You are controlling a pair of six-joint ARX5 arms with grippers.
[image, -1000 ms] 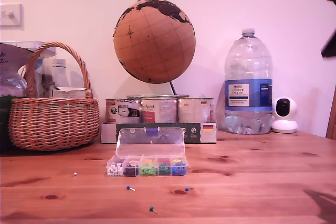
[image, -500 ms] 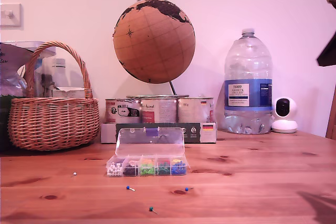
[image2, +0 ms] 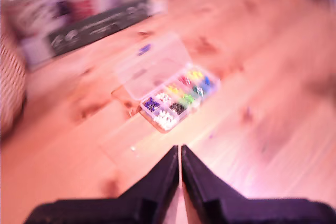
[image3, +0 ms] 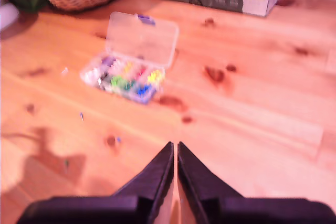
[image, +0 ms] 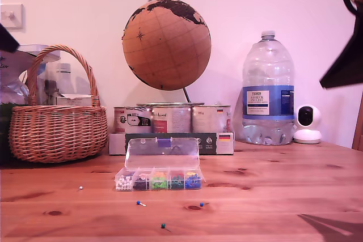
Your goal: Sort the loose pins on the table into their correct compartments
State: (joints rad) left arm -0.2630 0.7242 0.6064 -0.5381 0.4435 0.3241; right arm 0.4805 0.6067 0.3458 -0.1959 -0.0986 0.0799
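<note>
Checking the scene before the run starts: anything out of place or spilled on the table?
Yes. Four loose pins lie on the table outside the open pin box: a white pin toward the exterior view's left, two blue pins in front of the box, and a dark green pin nearest the camera. Nothing looks damaged.

first wrist view blurred | loose pins (image: 140, 203) tiny | arm (image: 343, 66) cut off, exterior view's right
</note>
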